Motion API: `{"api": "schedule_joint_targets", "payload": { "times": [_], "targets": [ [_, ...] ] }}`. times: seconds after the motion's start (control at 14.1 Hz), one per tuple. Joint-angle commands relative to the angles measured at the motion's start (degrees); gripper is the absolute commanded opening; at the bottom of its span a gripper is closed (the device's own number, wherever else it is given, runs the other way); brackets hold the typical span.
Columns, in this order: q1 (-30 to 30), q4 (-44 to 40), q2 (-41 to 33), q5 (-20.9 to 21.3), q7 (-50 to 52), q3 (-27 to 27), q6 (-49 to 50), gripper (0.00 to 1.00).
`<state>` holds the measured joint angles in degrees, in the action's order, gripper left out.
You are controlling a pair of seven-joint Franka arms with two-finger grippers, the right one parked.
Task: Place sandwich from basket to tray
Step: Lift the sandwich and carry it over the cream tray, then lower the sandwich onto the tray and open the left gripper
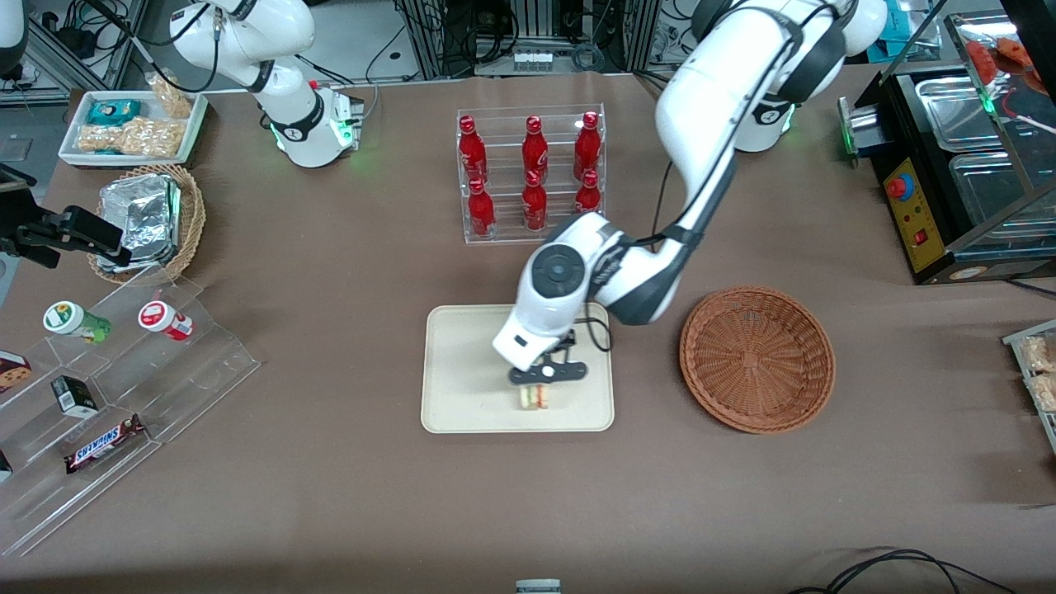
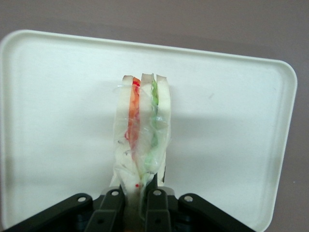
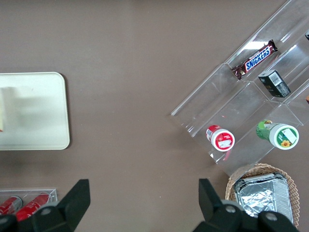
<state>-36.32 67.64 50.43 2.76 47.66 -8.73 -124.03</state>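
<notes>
**Sandwich over the tray, release pending**

Working arm reaches down over the tray. Gripper sits above about the middle of the tray.

Sandwich is pinched between the fingers, which are closed nearly together on its narrow end. Wrap crumples where the pads bite. So the claw is closed on the wedge, not merely beside it.

Wrist camera: the wedge runs straight out from the fingertips, its long axis in line with the gripper's own reach, layers on edge — orange and red filling on one side, green on the other, white bread outside. Cream tray surface fills the background all around it, rim visible on three sides. The sandwich casts a soft shadow on the tray; whether its lower edge touches the surface or hangs just clear, I cannot tell.

Front view: sandwich shows just below the claw, inside the rim.

Basket lies beside the tray toward the working arm's end of the table, nothing in it.

Judgement: the carry is still under way; what remains is lowering, opening and lifting off. Since the wedge stands on edge and hangs directly under the fingers, it may tip flat once let go. A straight upward retreat would suit best.
</notes>
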Motion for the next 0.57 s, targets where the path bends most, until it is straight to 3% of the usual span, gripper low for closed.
{"api": "schedule_joint_targets", "payload": {
  "times": [0.0,0.28,0.35,0.42,0.49],
  "targets": [
    [-1.73,-3.84,2.66,2.33,1.03,0.74,-0.25,0.0],
    [-1.91,-3.83,3.97,2.51,0.32,0.82,-0.51,0.06],
    [-1.82,-3.83,3.89,2.25,1.02,0.74,-0.6,0.43],
    [-1.82,-3.57,3.54,2.25,1.03,0.74,-0.51,0.99],
    [-1.82,-3.48,3.27,1.9,1.2,0.74,-0.42,1.0]
  ]
}}
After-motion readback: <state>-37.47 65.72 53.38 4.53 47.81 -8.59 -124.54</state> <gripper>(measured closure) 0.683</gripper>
